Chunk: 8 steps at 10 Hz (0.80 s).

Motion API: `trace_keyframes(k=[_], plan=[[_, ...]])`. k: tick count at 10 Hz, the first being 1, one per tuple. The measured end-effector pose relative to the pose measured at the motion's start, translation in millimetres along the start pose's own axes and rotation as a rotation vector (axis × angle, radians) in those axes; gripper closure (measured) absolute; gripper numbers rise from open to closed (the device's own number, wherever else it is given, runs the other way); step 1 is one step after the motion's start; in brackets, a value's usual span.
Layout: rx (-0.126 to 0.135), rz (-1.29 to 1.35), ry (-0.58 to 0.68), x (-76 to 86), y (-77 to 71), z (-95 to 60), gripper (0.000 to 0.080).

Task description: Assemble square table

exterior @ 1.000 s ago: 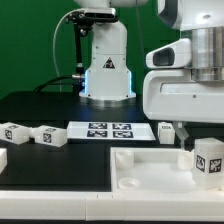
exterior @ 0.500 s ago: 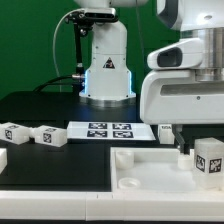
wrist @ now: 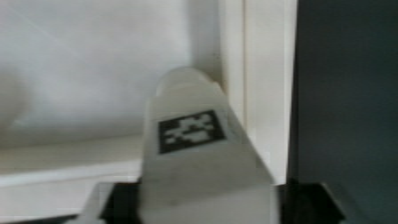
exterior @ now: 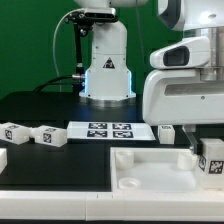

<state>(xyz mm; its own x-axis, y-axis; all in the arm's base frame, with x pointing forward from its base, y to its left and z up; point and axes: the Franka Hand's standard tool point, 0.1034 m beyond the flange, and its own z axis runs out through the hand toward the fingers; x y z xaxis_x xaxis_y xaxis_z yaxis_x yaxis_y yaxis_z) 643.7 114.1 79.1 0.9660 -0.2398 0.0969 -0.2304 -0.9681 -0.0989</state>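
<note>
Right, the square tabletop (exterior: 150, 180) lies rim up along the table's (exterior: 40, 105) near edge. My gripper (wrist: 210, 203) is closing on a tagged leg (exterior: 212, 162) standing inside the tabletop, just beside its rim at the exterior view's right. Two loose legs (exterior: 12, 133) lie side by side near the table's left edge in that view.

Black tabletop (exterior: 40, 105); green wall (exterior: 30, 40) behind

Leg (exterior: 212, 162) on table top (exterior: 150, 182), beside rim
</note>
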Motion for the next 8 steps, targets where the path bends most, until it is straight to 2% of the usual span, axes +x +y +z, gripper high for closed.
trace_keyframes(k=[3,5,7,8], plan=[[-0.010,0.251,0.005,1.6,2.8,0.9,0.0504],[-0.040,0.591,-0.031,-6.3,2.2,1.6,0.0508],[-0.027,1.007,-0.050,-6.2,-2.9,2.2,0.0510],[-0.021,1.080,-0.050,-5.9,-1.4,2.4,0.0510]])
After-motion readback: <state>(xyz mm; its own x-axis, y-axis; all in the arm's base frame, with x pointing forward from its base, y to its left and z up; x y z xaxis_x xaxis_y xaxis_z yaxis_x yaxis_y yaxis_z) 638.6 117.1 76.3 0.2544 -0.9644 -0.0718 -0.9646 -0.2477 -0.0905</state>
